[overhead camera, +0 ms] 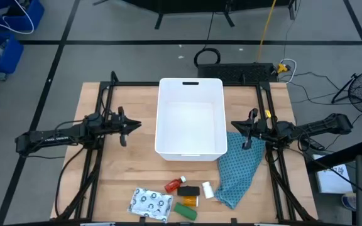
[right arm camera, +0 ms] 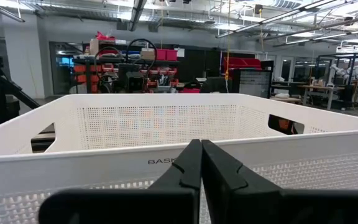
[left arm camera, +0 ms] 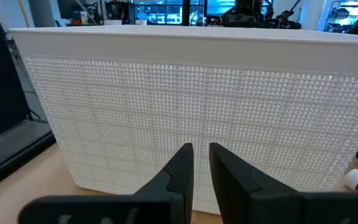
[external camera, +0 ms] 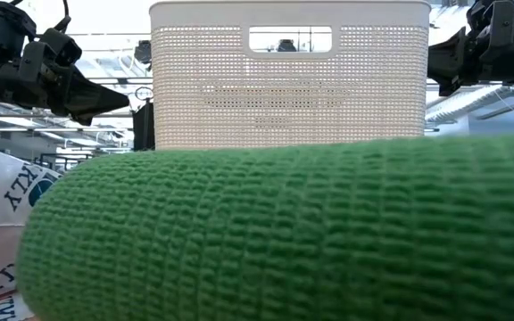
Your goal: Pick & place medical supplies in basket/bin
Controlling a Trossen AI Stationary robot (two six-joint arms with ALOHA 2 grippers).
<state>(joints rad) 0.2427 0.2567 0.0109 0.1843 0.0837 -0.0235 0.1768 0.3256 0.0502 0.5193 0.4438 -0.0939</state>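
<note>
The white basket (overhead camera: 190, 119) stands in the middle of the table; its perforated wall fills the left wrist view (left arm camera: 185, 106) and its rim shows in the right wrist view (right arm camera: 166, 155). The supplies lie by the near edge: silvery packet (overhead camera: 149, 202), red bottle (overhead camera: 175, 184), black block (overhead camera: 191, 191), orange vial (overhead camera: 188, 201), green block (overhead camera: 185, 211), small white piece (overhead camera: 207, 190). My left gripper (overhead camera: 127, 129) hovers left of the basket, its fingers (left arm camera: 201, 155) a narrow gap apart. My right gripper (overhead camera: 244, 135) hovers right of the basket, shut (right arm camera: 201, 149). Neither holds anything.
A teal patterned cloth (overhead camera: 239, 172) lies on the table right of the basket's near corner, under my right gripper. The green block (external camera: 284, 232) fills the foreground of the low view. Bare wood shows left of the basket (overhead camera: 124, 169). Black frame rails (overhead camera: 102, 107) run along both table sides.
</note>
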